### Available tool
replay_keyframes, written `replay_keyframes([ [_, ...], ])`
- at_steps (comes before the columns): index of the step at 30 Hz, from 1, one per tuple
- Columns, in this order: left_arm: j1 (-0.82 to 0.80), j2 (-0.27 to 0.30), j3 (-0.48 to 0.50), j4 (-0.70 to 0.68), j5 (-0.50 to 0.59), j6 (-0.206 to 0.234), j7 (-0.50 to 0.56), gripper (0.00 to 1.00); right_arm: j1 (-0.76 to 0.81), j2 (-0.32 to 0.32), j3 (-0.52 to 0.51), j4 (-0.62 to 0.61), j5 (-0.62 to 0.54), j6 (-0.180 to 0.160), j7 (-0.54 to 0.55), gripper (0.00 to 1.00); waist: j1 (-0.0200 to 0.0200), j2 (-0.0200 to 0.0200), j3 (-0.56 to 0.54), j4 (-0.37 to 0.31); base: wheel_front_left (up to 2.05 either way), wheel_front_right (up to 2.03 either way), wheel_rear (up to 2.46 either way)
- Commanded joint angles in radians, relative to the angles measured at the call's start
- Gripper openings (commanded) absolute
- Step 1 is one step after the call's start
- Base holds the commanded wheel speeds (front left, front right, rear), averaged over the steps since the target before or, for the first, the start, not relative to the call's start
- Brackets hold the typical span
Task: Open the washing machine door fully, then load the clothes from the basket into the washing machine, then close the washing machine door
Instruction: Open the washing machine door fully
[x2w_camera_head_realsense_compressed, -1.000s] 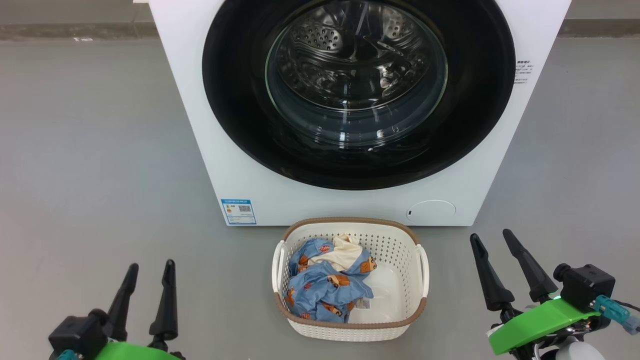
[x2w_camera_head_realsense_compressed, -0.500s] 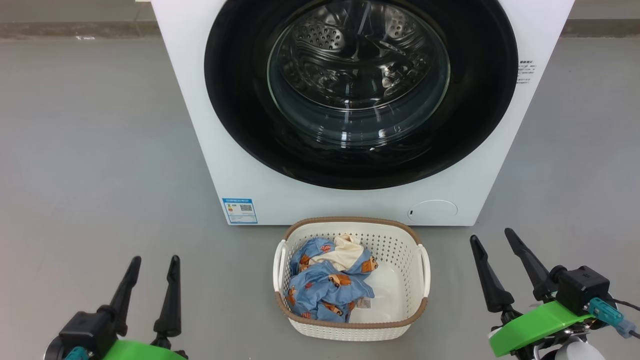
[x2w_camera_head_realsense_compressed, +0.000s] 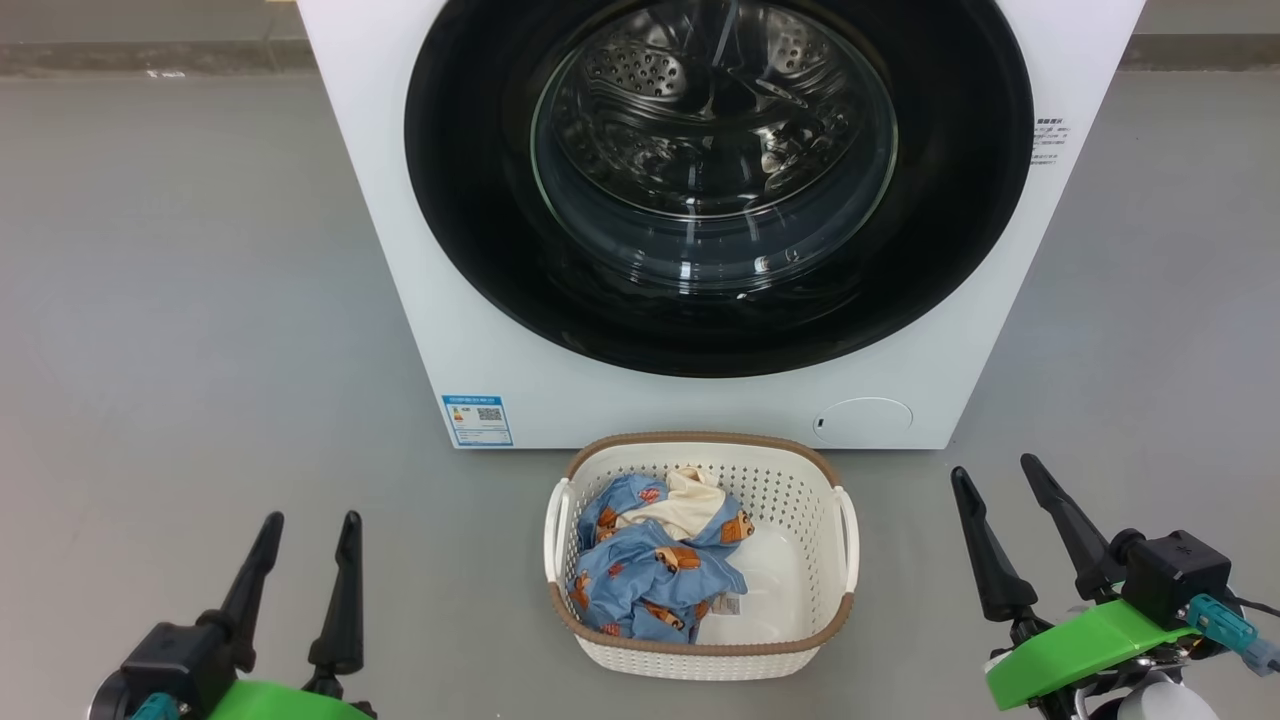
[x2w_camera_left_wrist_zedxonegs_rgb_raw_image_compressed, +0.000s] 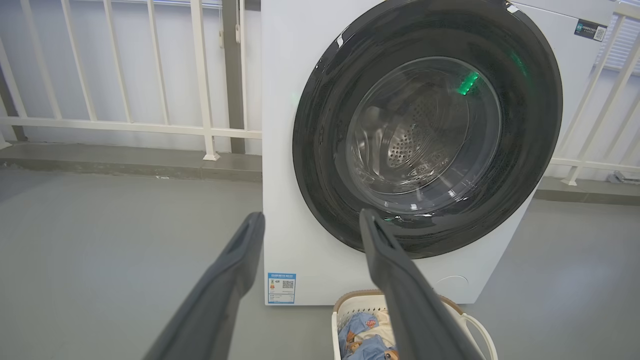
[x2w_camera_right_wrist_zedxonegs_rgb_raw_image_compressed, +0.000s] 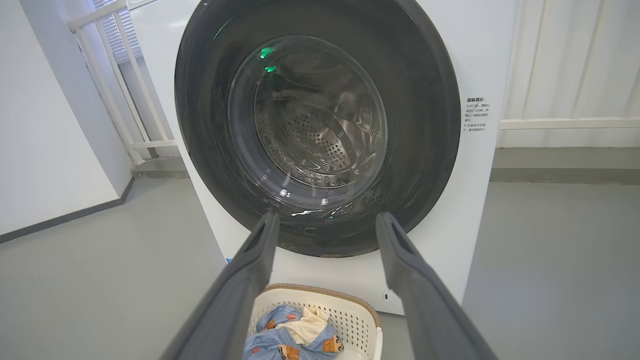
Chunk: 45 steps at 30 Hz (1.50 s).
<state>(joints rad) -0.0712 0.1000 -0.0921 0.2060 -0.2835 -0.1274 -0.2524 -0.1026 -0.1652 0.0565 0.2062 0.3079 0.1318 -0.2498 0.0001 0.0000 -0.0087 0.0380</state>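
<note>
Left gripper (x2w_camera_head_realsense_compressed: 312, 520): two long dark tapered fingers spread apart, holding nothing; low at the robot's left, tips pointing toward the washing machine (x2w_camera_head_realsense_compressed: 380, 250).
Right gripper (x2w_camera_head_realsense_compressed: 993, 468): fingers likewise parted and empty, on a green mount (x2w_camera_head_realsense_compressed: 1075, 645); low at the right, well apart from the basket.
Basket (x2w_camera_head_realsense_compressed: 700, 441): cream-white perforated plastic, rounded rectangular, brown rim, side handles; stands on the grey floor (x2w_camera_head_realsense_compressed: 180, 320) just before the machine's front.
Contents: clothes (x2w_camera_head_realsense_compressed: 650, 585), crumpled light blue fabric with orange-brown bears and a cream piece on top, heaped in the basket's left half.
Washing machine door (x2w_camera_head_realsense_compressed: 465, 200): glossy black ring, bulging clear glass, closed against the white boxy front; perforated steel drum (x2w_camera_head_realsense_compressed: 640, 75) seen through it.
</note>
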Motion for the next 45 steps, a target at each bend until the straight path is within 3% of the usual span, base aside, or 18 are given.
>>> replay_keyframes([
  [1,-0.047,0.026,0.030,-0.022,0.001,-0.003,-0.009,1.00,-0.028,-0.007,0.022,-0.025,-0.007,-0.001,-0.012,1.00,-0.0001,0.0000,0.000,0.001,0.00,0.00,0.00],
  [24,-0.048,0.029,0.027,-0.016,0.031,-0.003,-0.009,1.00,-0.033,-0.007,0.029,-0.024,-0.005,-0.001,-0.012,1.00,-0.0001,0.0000,-0.005,0.001,0.09,0.09,-0.18],
  [45,-0.041,0.030,0.022,-0.026,0.004,-0.003,-0.009,1.00,-0.034,-0.007,0.028,-0.021,-0.004,-0.001,-0.012,1.00,-0.0001,0.0000,-0.012,-0.004,1.00,1.00,-2.00],
])
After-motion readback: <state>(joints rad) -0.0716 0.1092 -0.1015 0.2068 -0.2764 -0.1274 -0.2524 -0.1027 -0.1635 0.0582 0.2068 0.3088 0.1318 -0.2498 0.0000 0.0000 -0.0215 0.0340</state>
